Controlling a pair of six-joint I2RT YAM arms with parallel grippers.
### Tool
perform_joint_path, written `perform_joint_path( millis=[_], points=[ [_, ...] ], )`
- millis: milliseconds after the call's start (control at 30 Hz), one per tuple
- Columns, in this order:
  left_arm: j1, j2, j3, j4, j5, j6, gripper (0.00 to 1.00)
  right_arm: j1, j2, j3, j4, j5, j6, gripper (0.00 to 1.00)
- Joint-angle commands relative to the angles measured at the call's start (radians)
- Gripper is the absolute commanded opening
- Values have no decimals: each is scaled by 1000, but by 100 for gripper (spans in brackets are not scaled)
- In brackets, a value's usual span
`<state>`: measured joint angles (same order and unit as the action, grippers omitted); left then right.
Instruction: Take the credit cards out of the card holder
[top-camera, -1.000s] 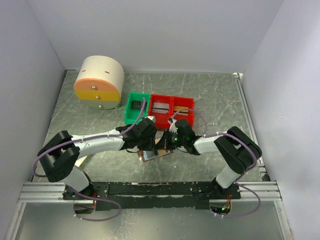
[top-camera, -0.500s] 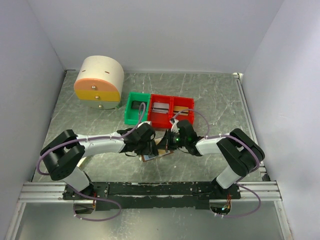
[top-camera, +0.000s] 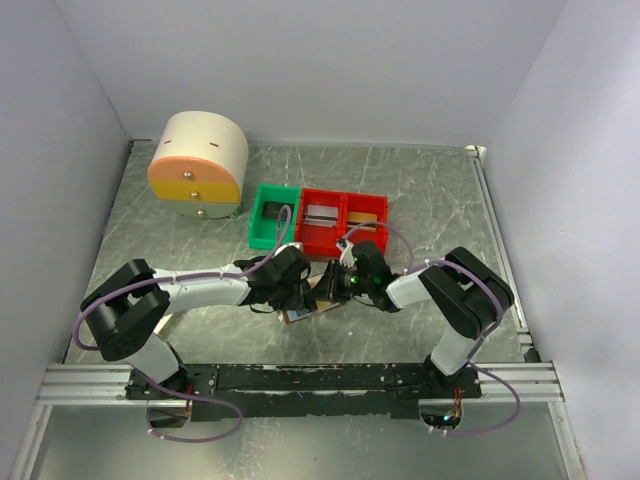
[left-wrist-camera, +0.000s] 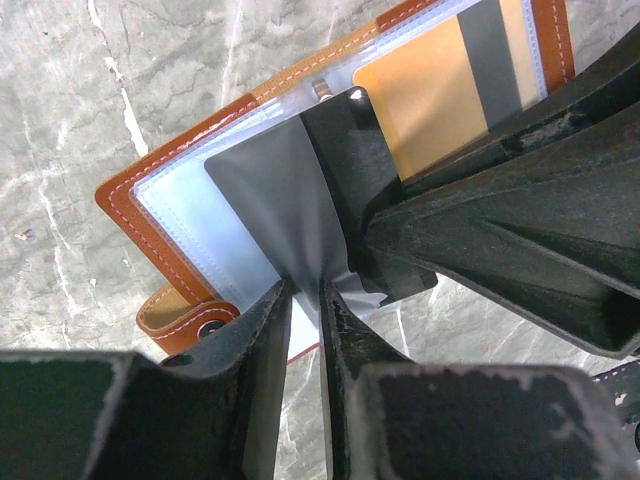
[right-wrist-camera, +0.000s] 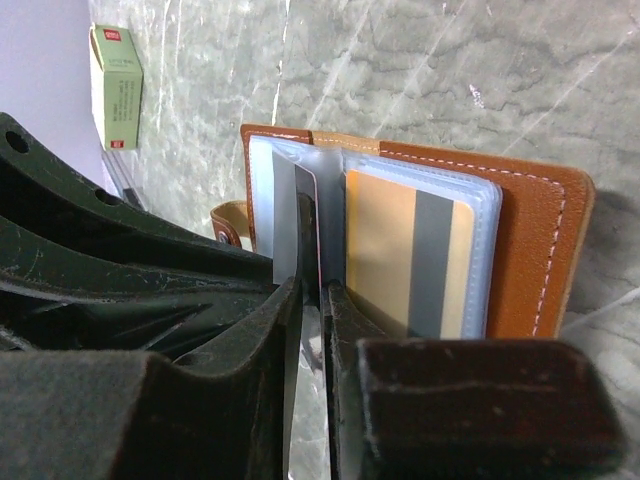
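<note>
The brown card holder (top-camera: 318, 303) lies open on the table between both grippers. In the left wrist view its brown cover (left-wrist-camera: 150, 215) and snap tab (left-wrist-camera: 175, 325) show. My left gripper (left-wrist-camera: 303, 288) is shut on a clear pale-blue sleeve (left-wrist-camera: 270, 200) of the holder. My right gripper (right-wrist-camera: 312, 288) is slightly open around the edge of a thin dark card (right-wrist-camera: 306, 210) standing out of the sleeves. An orange card with a grey stripe (right-wrist-camera: 400, 250) sits in the right-hand sleeve and also shows in the left wrist view (left-wrist-camera: 440, 90). The two grippers nearly touch.
A green bin (top-camera: 272, 215) and red bins (top-camera: 342, 220) stand just behind the grippers. A round cream drawer unit (top-camera: 198, 165) is at the back left. A small pale box with red marks (right-wrist-camera: 118, 85) lies left of the holder.
The left arm's elbow has swung a little inward. Both grippers stay at the card holder, with the left one shifted slightly.
</note>
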<state>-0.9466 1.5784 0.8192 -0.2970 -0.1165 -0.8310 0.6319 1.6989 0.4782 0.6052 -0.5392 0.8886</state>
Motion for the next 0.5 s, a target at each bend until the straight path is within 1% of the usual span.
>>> perform_joint_path(
  millis=[0,67,100,167,233,333,400,467],
  points=[
    [-5,24,-31,-49,-37,9,28,0,23,8,54,-30,8,15],
    [-5,25,-29,-50,-37,10,28,0,31,5,72,-35,13,14],
    [-4,24,-29,-48,-37,10,28,1,35,4,86,-45,17,11],
    [-4,20,-29,-52,-39,9,30,1,27,-2,88,-46,32,3],
    [-6,10,-28,-62,-49,6,31,1,-38,-1,10,9,6,1],
    [-5,-22,-37,-73,-66,-2,34,-1,-181,18,-182,125,-75,0],
    [-5,-44,-46,-69,-72,-6,37,-4,-241,13,-254,169,-109,0],
    [-4,-64,-51,-64,-79,-6,39,-12,-274,6,-290,180,-122,0]
  ],
)
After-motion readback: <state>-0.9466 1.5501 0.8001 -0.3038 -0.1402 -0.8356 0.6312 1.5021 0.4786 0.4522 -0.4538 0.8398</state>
